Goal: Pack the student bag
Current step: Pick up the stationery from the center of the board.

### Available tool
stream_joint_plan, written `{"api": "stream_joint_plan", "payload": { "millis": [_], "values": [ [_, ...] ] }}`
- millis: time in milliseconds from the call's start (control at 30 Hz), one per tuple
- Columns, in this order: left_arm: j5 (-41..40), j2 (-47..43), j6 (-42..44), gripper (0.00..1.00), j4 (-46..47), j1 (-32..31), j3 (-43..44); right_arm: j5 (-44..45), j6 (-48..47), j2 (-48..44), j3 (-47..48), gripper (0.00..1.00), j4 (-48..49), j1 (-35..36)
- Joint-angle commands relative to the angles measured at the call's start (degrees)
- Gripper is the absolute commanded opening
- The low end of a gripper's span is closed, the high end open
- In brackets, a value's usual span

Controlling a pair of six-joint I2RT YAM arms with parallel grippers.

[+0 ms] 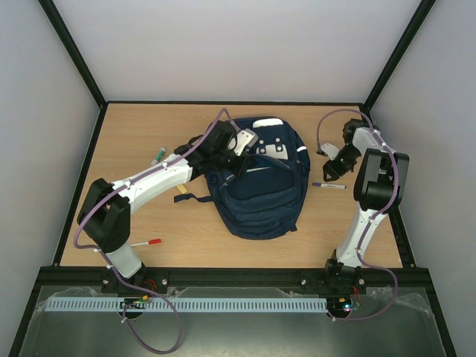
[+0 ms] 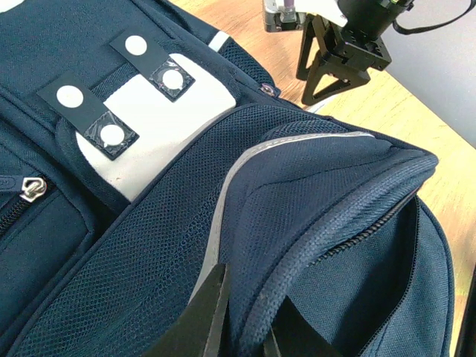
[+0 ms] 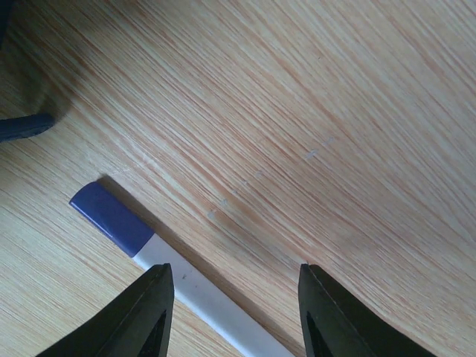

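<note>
The navy student bag [image 1: 260, 190] lies flat in the middle of the table, with its white-grey patch [image 2: 160, 134] and four dots toward the far end. My left gripper [image 1: 236, 160] is over the bag's upper left. In the left wrist view it [image 2: 249, 327] is shut on the corded rim of an unzipped pocket [image 2: 327, 223] and holds the rim lifted. My right gripper [image 1: 329, 172] is open just right of the bag, low over a white marker with a blue cap [image 1: 329, 185]. In the right wrist view the marker [image 3: 186, 290] passes by the left fingertip of the gripper [image 3: 234, 297].
A red-capped marker [image 1: 149, 242] lies near the front left. A green-capped marker [image 1: 158, 156] lies left of the bag, and a tan stick [image 1: 181, 195] lies under my left arm. A bag strap end [image 3: 22, 126] lies near the blue-capped marker. Black frame rails border the table.
</note>
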Motion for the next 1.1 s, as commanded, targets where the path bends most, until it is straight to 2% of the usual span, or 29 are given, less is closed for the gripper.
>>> {"api": "stream_joint_plan", "payload": {
  "millis": [0, 167, 333, 500, 667, 833, 967, 1067],
  "values": [
    [1.2, -2.8, -1.4, 0.06, 3.7, 0.9, 2.5, -0.8, 1.6, -1.1, 1.3, 0.45, -5.7, -0.4],
    [1.3, -2.9, -1.4, 0.06, 3.8, 0.9, 2.6, -1.0, 0.9, -0.4, 0.5, 0.48, -6.6, -1.4],
    [1.5, -3.0, -1.4, 0.06, 3.8, 0.9, 2.6, -1.7, -4.8, -2.0, -4.8, 0.54, -7.9, -2.2],
    [1.7, -2.9, -1.5, 0.06, 3.7, 0.9, 2.6, 0.3, -4.9, -3.4, -11.3, 0.54, -5.9, -2.2],
    [1.6, -3.1, -1.5, 0.06, 3.6, 0.9, 2.6, -2.3, -4.4, -6.9, -17.7, 0.51, -7.3, -2.1],
    [2.0, -2.9, -1.8, 0.06, 3.7, 1.0, 2.7, -1.6, 0.4, -11.0, -23.5, 0.50, -2.9, -2.1],
    [1.9, -2.6, -2.0, 0.06, 3.7, 1.0, 2.7, 2.5, 10.5, -10.7, -20.9, 0.47, 1.7, -2.1],
    [2.0, -2.4, -2.1, 0.06, 3.7, 1.0, 2.7, -0.9, 14.8, -11.1, -17.5, 0.45, 1.3, -2.1]
  ]
}}
